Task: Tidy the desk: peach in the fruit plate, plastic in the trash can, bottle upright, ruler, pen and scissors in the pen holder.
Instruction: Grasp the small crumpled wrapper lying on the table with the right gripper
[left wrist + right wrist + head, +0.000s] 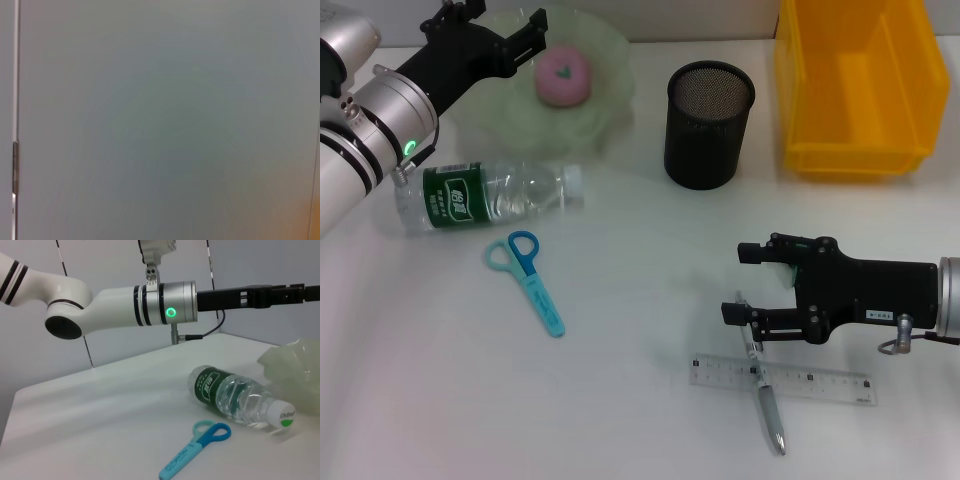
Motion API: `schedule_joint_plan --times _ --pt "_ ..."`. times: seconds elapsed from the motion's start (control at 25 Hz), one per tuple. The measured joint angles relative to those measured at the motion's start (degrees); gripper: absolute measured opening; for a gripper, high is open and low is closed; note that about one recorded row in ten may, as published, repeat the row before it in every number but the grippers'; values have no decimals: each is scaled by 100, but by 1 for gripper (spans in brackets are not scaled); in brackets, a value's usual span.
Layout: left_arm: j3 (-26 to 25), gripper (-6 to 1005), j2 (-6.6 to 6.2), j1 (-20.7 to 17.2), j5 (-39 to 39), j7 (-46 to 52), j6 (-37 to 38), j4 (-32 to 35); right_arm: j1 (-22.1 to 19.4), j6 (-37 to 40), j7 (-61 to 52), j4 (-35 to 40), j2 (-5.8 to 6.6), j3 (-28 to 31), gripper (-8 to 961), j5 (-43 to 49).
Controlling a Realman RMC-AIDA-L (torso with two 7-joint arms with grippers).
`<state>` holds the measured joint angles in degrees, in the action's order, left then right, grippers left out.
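Head view shows right gripper [738, 285] jaws spread above pen [764, 388]; right wrist view shows bottle [235, 398] instead.

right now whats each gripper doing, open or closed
Left gripper: open, empty, above the fruit plate beside the peach.
Right gripper: open, holding nothing, above the pen's end.

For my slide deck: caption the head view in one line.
Peach in fruit plate beneath open left gripper; open right gripper near pen.
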<state>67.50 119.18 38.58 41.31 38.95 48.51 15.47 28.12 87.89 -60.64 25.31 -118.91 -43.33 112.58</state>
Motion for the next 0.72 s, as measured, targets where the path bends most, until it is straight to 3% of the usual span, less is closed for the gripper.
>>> schedule_joint_plan --times 0.72 --pt "16 860 0 -25 -9 73 118 -1 0 -1 0 10 0 0 819 13"
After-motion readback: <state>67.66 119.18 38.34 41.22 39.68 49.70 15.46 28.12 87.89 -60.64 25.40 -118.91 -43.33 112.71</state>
